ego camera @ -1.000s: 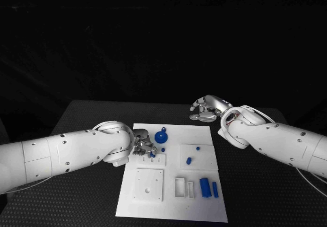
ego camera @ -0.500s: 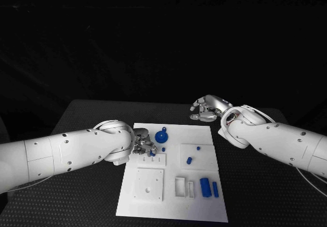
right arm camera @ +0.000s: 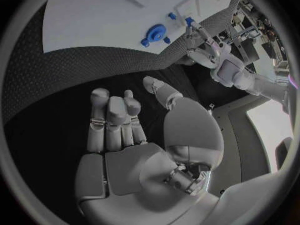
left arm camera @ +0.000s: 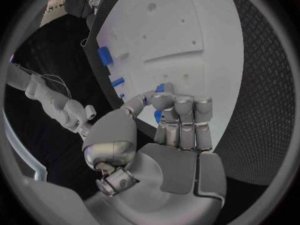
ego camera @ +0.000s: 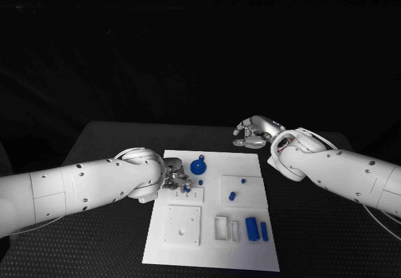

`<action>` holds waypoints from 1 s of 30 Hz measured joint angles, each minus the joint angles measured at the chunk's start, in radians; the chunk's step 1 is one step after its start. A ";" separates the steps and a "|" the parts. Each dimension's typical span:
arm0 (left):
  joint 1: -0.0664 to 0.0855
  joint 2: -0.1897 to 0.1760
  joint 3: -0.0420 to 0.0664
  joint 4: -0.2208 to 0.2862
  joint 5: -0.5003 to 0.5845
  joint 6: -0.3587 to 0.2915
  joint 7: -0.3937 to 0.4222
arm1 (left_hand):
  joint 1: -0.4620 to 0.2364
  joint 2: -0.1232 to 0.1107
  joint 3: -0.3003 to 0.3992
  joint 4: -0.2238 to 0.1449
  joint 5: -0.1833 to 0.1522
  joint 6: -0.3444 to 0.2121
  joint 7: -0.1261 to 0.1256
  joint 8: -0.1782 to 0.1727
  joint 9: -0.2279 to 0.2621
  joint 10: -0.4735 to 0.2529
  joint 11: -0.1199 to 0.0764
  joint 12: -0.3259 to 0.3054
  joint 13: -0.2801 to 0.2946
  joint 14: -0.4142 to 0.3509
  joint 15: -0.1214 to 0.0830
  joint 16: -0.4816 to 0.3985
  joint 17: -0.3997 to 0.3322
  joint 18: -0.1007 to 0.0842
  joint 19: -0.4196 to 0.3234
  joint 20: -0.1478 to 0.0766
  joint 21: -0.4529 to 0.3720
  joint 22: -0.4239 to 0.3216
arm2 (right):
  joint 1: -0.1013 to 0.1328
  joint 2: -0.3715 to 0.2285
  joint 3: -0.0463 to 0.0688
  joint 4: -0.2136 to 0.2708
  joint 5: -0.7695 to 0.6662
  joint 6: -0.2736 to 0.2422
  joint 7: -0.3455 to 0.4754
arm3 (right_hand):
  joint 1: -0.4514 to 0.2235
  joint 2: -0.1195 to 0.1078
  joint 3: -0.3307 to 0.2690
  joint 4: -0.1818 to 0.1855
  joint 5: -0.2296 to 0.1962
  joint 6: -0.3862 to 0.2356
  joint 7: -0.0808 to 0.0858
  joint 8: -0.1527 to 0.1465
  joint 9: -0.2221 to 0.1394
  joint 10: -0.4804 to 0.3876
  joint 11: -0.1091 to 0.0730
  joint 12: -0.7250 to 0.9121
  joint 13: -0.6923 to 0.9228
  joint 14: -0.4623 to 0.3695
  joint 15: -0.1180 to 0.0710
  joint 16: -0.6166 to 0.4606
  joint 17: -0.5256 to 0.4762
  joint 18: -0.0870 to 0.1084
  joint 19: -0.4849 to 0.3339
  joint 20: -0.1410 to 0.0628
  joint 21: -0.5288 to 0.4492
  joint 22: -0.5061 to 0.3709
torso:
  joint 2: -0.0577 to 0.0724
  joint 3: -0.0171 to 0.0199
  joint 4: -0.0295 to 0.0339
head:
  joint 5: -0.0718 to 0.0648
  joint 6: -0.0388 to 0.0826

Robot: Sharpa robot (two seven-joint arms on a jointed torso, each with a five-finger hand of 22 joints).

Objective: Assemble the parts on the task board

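The white task board point(ego camera: 188, 246) lies in the middle of the black table. My left hand point(ego camera: 175, 178) hovers over its left side and pinches a small blue piece point(ego camera: 185, 188) between thumb and fingers; the left wrist view shows that piece point(left arm camera: 159, 89) at the fingertips, just above the board point(left arm camera: 200, 30). A blue disc part point(ego camera: 198, 168) sits at the board's far end, also seen as the disc point(right arm camera: 154, 35) in the right wrist view. My right hand point(ego camera: 252, 134) hangs beyond the board's far right corner, fingers loosely apart and holding nothing point(right arm camera: 119, 130).
Small blue pegs point(ego camera: 243, 181) point(ego camera: 232, 197) point(ego camera: 200, 182) stand on the board's raised blocks. Two blue cylinders point(ego camera: 251, 226) point(ego camera: 264, 231) lie near its right front, beside white slotted blocks point(ego camera: 221, 229). A square plate with a hole point(ego camera: 183, 226) sits at the left front.
My left hand has barely shifted over the board, still holding the small blue piece. The right hand has stayed in place.
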 measured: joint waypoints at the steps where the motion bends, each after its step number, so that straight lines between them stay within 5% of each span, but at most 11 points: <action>1: -0.001 0.000 0.000 0.000 0.000 0.000 0.000 | 0.000 0.000 0.000 0.000 0.000 -0.001 -0.001 0.000 0.000 0.000 0.000 0.000 0.000 0.000 0.000 0.002 0.000 0.000 0.000 0.000 0.000 0.000 | 0.000 0.000 0.000 0.000 0.000 0.000 0.000 | 0.000 0.000 0.000 0.000 0.000 0.000 0.000 0.000 0.000 0.000 0.000 0.000 0.000 0.000 0.000 0.000 0.000 0.000 0.000 0.000 0.000 0.000 | 0.000 0.0002 0.0000 | 0.001 0.000; 30: -0.014 -0.003 0.001 0.007 -0.013 0.012 -0.001 | 0.001 0.001 0.000 0.000 -0.012 -0.003 -0.003 -0.009 -0.001 -0.002 -0.002 0.000 0.001 -0.002 -0.002 0.008 0.000 -0.006 0.000 0.000 0.008 -0.001 | 0.000 -0.001 0.000 0.001 0.002 0.003 0.000 | 0.000 0.000 0.000 0.000 0.004 0.000 0.000 0.000 0.000 0.000 0.000 0.000 0.000 0.000 0.000 0.000 0.000 0.000 0.000 0.000 0.000 0.000 | 0.001 0.0013 -0.0006 | 0.002 -0.003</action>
